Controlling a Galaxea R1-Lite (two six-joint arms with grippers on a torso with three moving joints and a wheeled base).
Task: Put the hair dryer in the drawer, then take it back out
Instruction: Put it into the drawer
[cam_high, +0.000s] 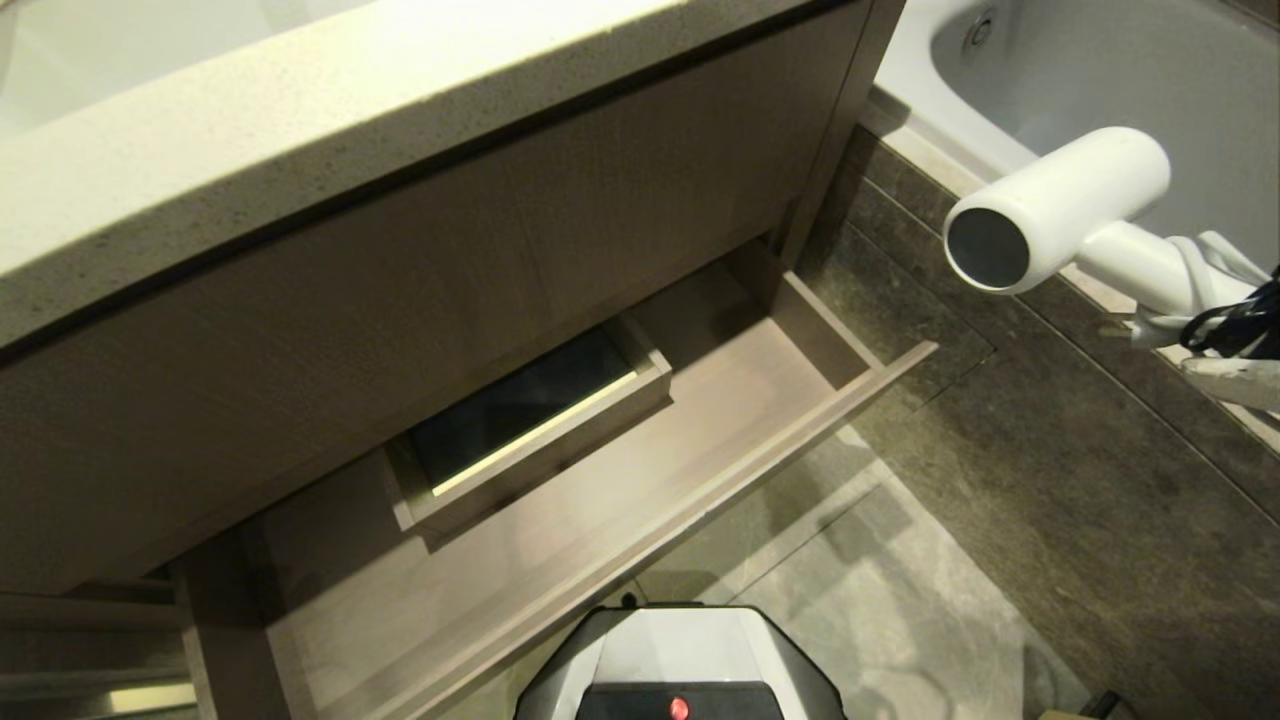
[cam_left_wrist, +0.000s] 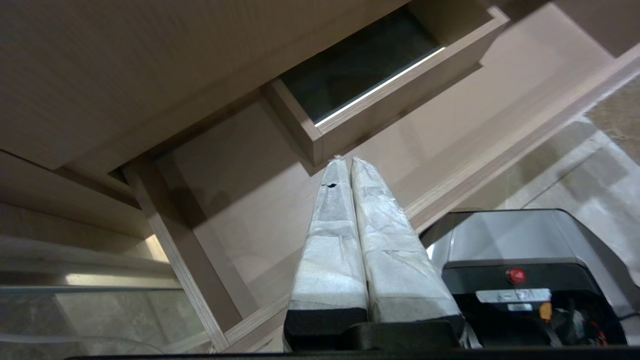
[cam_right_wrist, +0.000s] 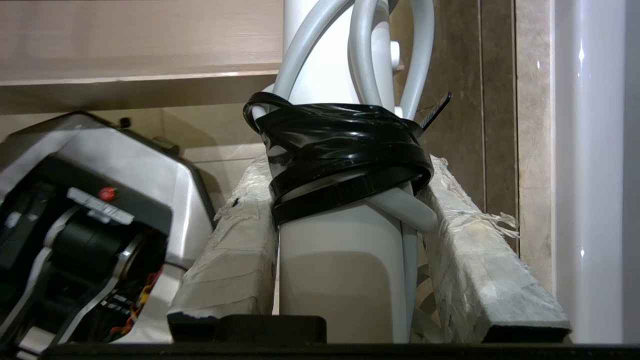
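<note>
The right gripper (cam_right_wrist: 345, 200) clamps its two tape-wrapped fingers (cam_right_wrist: 235, 245) on either side of the straight handle of the hair dryer (cam_high: 1060, 205), holding it up in the air. The dryer is smooth white plastic, with a short cylindrical barrel ending in a dark round face; its white cord (cam_right_wrist: 365, 55) loops beside the handle under a glossy black strap (cam_right_wrist: 340, 150). In the head view the dryer sits at about two o'clock, above the dark stone-look floor (cam_high: 1050, 480) and the curved white bathtub (cam_high: 1080, 70), well apart from the drawer (cam_high: 600, 500).

The drawer stands pulled out at centre, a wide shallow tray of grey-brown wood grain with a low, handleless front edge. Its floor lies bare and open on both sides of a rectangular boxed cut-out (cam_high: 530, 420) at mid-back, whose dark inside shows no contents. Above it rise a taller wood panel (cam_high: 450, 250) and a speckled pale countertop (cam_high: 300, 120).

The left gripper (cam_left_wrist: 345, 162) points toward the drawer, its wrapped fingers pressed together on nothing. The robot's grey base (cam_high: 680, 660) shows at six o'clock.
</note>
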